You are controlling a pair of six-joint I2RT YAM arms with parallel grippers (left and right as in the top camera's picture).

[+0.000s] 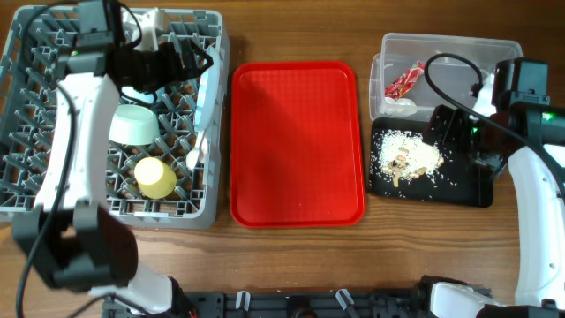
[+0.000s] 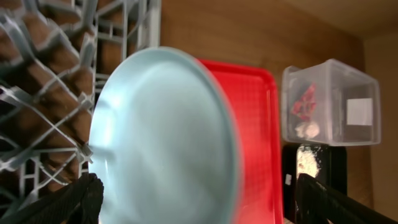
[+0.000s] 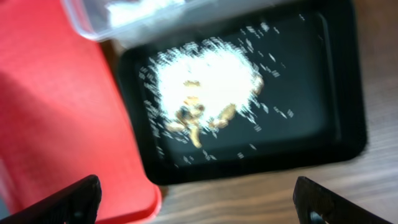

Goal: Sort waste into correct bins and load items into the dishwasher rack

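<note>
- The pale-blue plate [image 2: 161, 137] stands on its edge at the right side of the dishwasher rack [image 1: 115, 215].
- It looks hard, smooth and slippery, but not heavy. I think its thin rim is the best place to pinch it.
- The left hand [image 2: 199, 183] is right by the plate, wide open and holding nothing.
- The right hand [image 3: 196, 186] is over the black tray [image 3: 336, 81], wide open and empty too.

You're looking at a wood-grain counter [image 1: 291, 26]: grey plastic rack [image 1: 22, 115] at left, matte red tray [image 1: 297, 141] in the centre, clear plastic tub [image 1: 450, 44] upper right, shiny wrapper [image 1: 404, 82] inside.
</note>
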